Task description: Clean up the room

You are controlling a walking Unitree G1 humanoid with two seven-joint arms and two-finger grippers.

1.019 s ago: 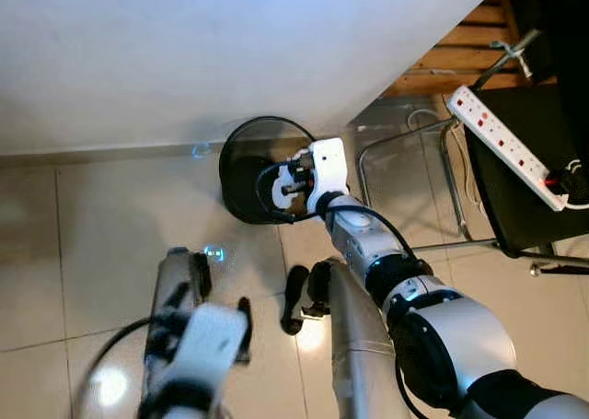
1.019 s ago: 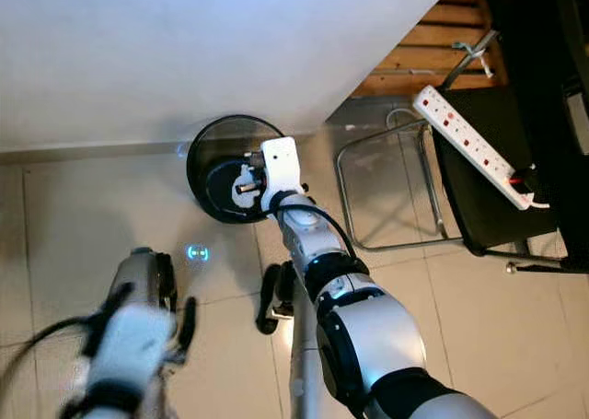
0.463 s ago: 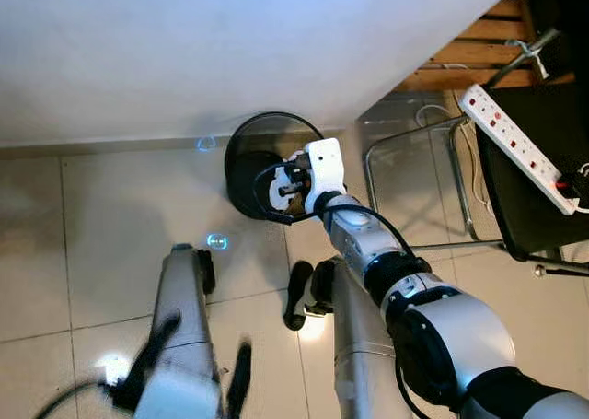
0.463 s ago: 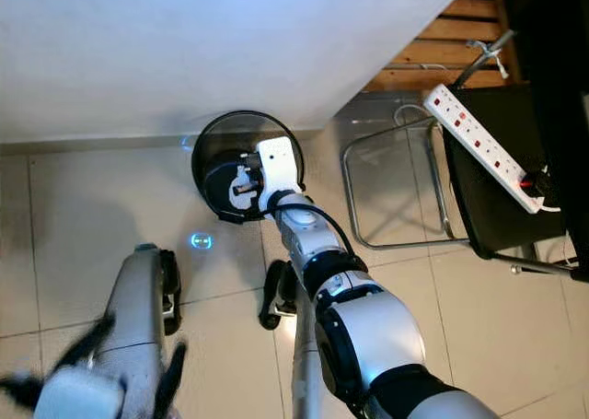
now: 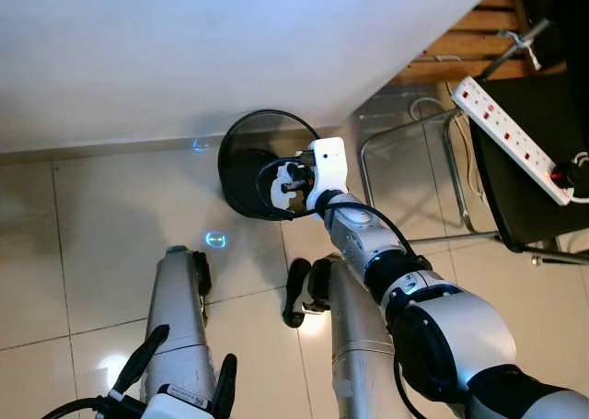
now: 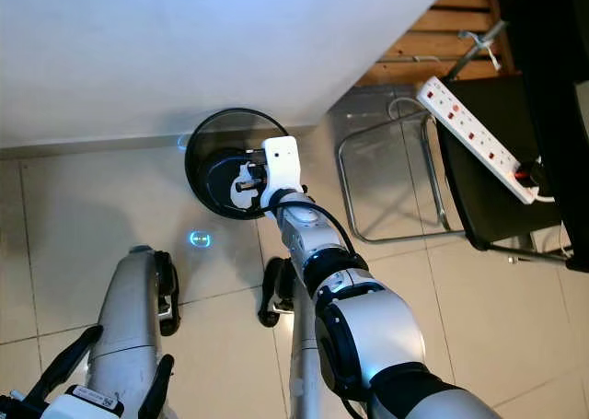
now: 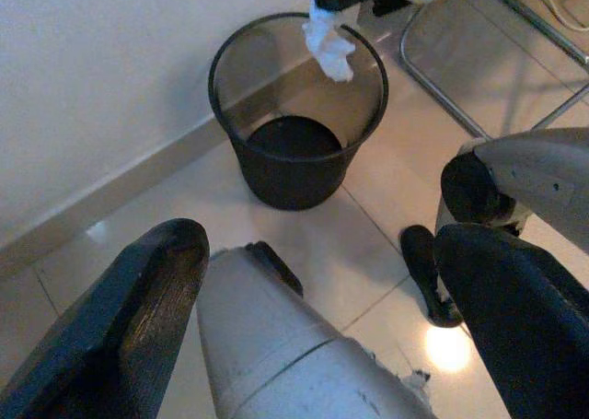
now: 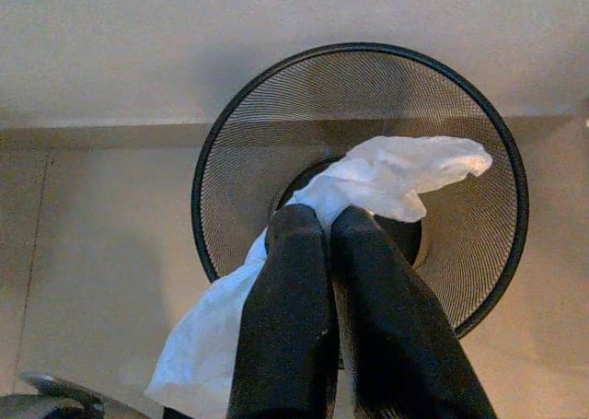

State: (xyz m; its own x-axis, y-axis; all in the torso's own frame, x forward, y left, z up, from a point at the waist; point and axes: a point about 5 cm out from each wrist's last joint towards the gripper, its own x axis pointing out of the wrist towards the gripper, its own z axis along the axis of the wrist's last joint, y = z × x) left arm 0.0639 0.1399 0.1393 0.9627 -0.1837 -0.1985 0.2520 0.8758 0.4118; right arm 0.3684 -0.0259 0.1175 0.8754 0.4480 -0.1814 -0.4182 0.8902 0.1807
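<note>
Currently the right gripper (image 8: 329,230) pinches a white tissue (image 8: 386,175) directly above the bin (image 8: 230,161) — release remains; left gripper (image 7: 313,327) open, idle.

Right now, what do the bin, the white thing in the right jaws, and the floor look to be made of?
The bin looks like black wire mesh, probably metal: fine see-through ribbing, solid dark base. The white scrap held in the right gripper, jaws shut, seems to be thin tissue or paper: crumpled, limp, matte. The floor appears to be glossy beige tile: grout lines and light reflections.
</note>
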